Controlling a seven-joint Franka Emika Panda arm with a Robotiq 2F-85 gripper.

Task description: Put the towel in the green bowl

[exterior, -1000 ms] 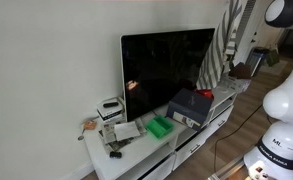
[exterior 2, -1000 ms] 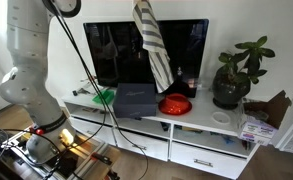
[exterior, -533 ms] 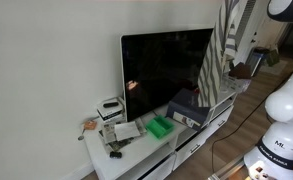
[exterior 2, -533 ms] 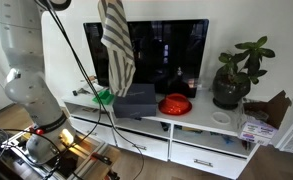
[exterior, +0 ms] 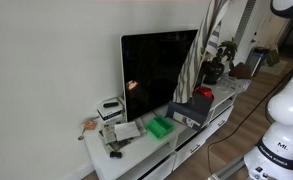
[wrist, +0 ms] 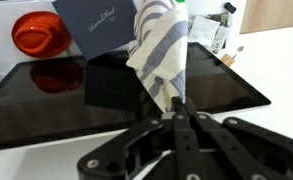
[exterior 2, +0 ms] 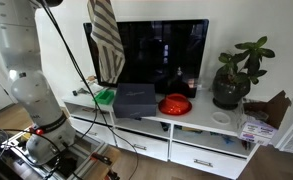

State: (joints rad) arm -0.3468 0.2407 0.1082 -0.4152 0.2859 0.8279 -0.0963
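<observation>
The towel (wrist: pixel 158 48), a grey-and-white striped cloth, hangs limp from my gripper (wrist: pixel 176 106), whose jaws are shut on its top end. In both exterior views the towel (exterior: pixel 198 45) (exterior 2: pixel 106 40) dangles high in front of the TV, and the gripper is above the top edge of the picture. The green bowl (exterior: pixel 161 126) (exterior 2: pixel 104 96) sits on the white TV stand beside a dark flat box, below and a little to the side of the towel. In the wrist view only a green sliver of the bowl (wrist: pixel 180 6) shows behind the towel.
A large black TV (exterior: pixel 156 70) stands on the white stand (exterior 2: pixel 201 122). A dark flat box (exterior 2: pixel 136 100), a red object (exterior 2: pixel 175 103) and a potted plant (exterior 2: pixel 236 70) are on the stand. Small items (exterior: pixel 111 110) sit at the stand's end past the green bowl.
The towel, held in the gripper, has swung across the front of the TV, away from the plant and red object and toward the end with the green bowl.
</observation>
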